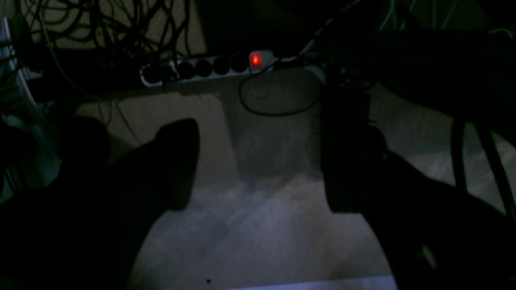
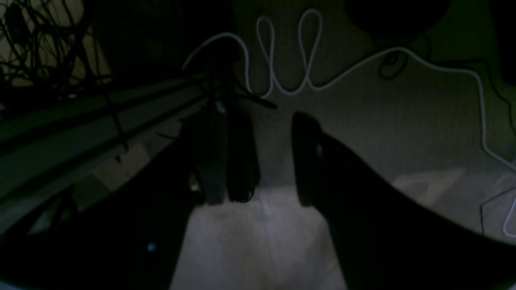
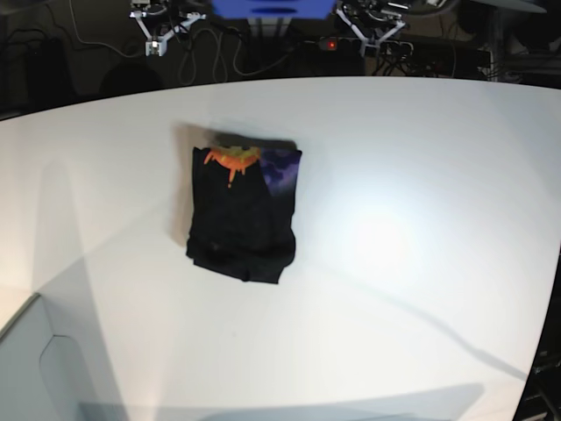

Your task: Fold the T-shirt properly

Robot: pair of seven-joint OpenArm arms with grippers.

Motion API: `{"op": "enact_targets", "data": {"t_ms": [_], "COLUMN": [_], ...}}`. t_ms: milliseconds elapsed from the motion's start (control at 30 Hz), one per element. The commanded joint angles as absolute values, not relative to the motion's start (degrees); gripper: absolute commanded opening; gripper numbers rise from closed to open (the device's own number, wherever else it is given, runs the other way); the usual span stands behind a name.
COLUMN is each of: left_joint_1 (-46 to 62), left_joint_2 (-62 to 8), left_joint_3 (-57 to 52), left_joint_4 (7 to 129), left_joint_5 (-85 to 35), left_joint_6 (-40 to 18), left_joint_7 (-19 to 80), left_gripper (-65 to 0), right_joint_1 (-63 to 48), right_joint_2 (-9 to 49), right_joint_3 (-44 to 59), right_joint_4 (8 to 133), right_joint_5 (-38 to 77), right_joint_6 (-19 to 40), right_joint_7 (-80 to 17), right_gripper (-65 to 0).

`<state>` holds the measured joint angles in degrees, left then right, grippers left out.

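The T-shirt point(image 3: 244, 215) lies folded into a compact black rectangle on the white table point(image 3: 421, 193), left of centre, with an orange and purple print showing at its far edge. Both arms hang beyond the table's far edge, well away from the shirt: the right arm point(image 3: 156, 31) at top left and the left arm point(image 3: 372, 28) at top right of the base view. In the dim left wrist view my left gripper point(image 1: 262, 153) stands open over the floor, with nothing between its fingers. The right gripper point(image 2: 268, 157) is likewise open and empty. Neither wrist view shows the shirt.
A power strip point(image 1: 209, 68) with a lit red switch and tangled cables lie on the floor behind the table. A white cable point(image 2: 290, 72) loops across the floor. A blue box point(image 3: 272, 9) stands at the far edge. A grey panel point(image 3: 44, 368) sits at the near left corner.
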<state>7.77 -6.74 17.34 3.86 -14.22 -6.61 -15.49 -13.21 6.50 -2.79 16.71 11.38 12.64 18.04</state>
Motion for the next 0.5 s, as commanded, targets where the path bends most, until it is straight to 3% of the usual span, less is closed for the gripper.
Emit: {"op": "enact_targets", "data": {"t_ms": [0, 467], "left_joint_1": [7.78, 7.34], "left_joint_2": [-6.73, -6.73], "left_joint_3": [17.36, 17.89], "left_joint_4": [4.00, 4.00], "left_joint_5": [-14.20, -14.20], "left_joint_6": [-6.55, -6.55], "left_joint_7": [-16.22, -16.22], "left_gripper": [-19.5, -19.5], "right_joint_1": [-13.67, -12.62], "right_joint_2": [6.29, 4.53], "right_joint_3": [-2.77, -2.77], "right_joint_4": [16.84, 17.10], "right_joint_5": [11.38, 11.38], "right_joint_6": [12.70, 12.70], "right_joint_7": [18.86, 18.95], "right_gripper": [-40.6, -40.6]}}
